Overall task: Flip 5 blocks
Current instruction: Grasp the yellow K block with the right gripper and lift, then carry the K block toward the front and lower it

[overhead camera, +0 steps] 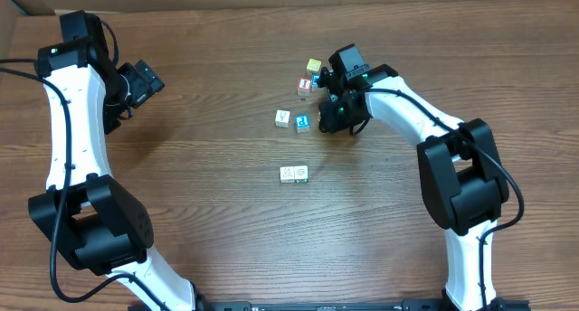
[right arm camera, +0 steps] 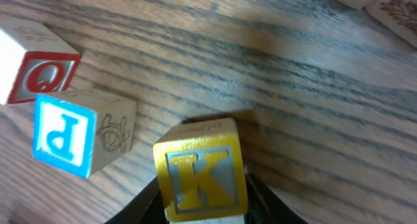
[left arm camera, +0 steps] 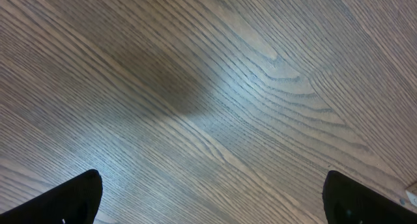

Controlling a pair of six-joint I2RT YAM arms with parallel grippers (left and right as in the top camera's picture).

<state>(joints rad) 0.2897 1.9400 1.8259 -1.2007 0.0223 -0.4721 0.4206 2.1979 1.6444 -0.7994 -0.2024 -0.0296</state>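
In the right wrist view a yellow block with a silver-framed K point(right arm camera: 201, 175) sits between my right gripper's point(right arm camera: 203, 201) black fingers point(right arm camera: 144, 204), which press against both its sides. Left of it stand a blue P block point(right arm camera: 62, 136) and a block with a red Q face point(right arm camera: 32, 74). From overhead the right gripper point(overhead camera: 327, 119) covers the K block, beside the blue block point(overhead camera: 302, 123) and a white-topped block point(overhead camera: 282, 118). A yellow-topped block point(overhead camera: 313, 66) and a red-topped cube point(overhead camera: 305, 85) lie just behind. My left gripper point(overhead camera: 145, 83) is open over bare wood, far to the left.
Two pale blocks lie side by side point(overhead camera: 294, 174) nearer the table's front, and other blocks show as corners point(right arm camera: 384, 2) at the top right of the right wrist view. The left gripper's fingertips point(left arm camera: 78, 198) frame only wood grain.
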